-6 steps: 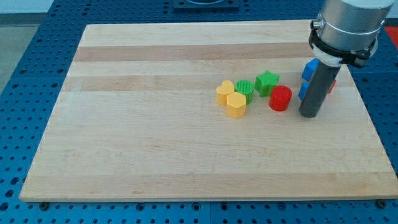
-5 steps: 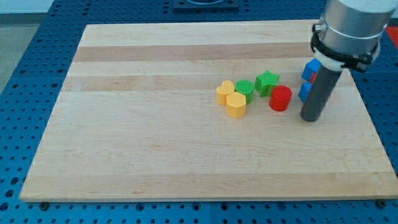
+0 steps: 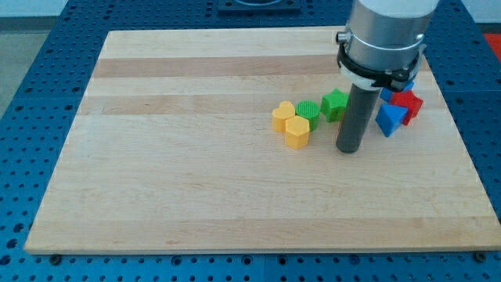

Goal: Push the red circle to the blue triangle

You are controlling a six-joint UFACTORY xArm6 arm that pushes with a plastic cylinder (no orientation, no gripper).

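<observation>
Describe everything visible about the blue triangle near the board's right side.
The blue triangle is a small, matte, plastic-looking wedge lying flat on the wooden board, toward the view's right. One corner points to the view's left. A red block, shape unclear, sits against its upper right side. My tip rests on the board just to its left, with a gap between them.

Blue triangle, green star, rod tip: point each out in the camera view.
blue triangle [image 3: 390,120], camera view, on its front face.
green star [image 3: 334,103], camera view, on its top, left of the rod.
my tip [image 3: 347,148], camera view, at the rod's very lower end.
</observation>
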